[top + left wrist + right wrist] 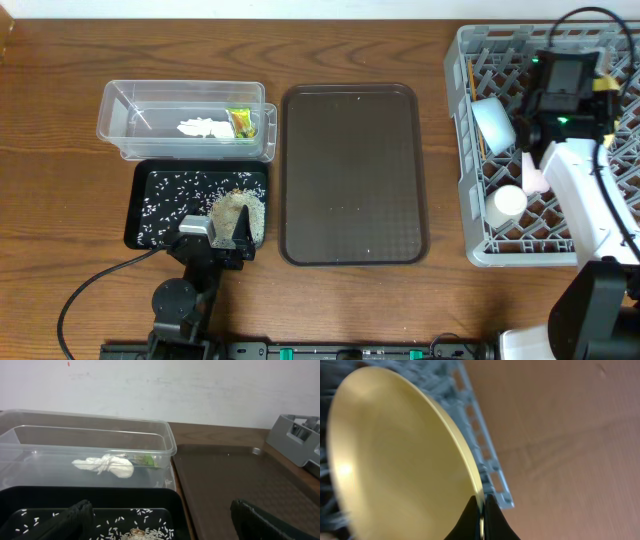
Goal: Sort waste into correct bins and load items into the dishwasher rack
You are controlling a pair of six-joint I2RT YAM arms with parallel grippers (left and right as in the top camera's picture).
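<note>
My right gripper (481, 510) is shut on the rim of the pale yellow plate (395, 455) and holds it on edge over the grey dishwasher rack (487, 467), near its corner. In the overhead view the right arm (565, 85) is over the rack (466, 150), which holds a white bowl (493, 120), a white cup (507, 203) and chopsticks (471, 85). My left gripper (160, 510) is open and empty over the black tray (150, 210), near the rice scraps (238, 210). The clear tub (120, 120) holds the napkin (107, 465) and the wrapper (241, 122).
A large dark brown serving tray (350, 175) lies between the bins and the rack. Wooden table top (60, 130) surrounds everything. A black cable (85, 290) runs from the left arm across the front left.
</note>
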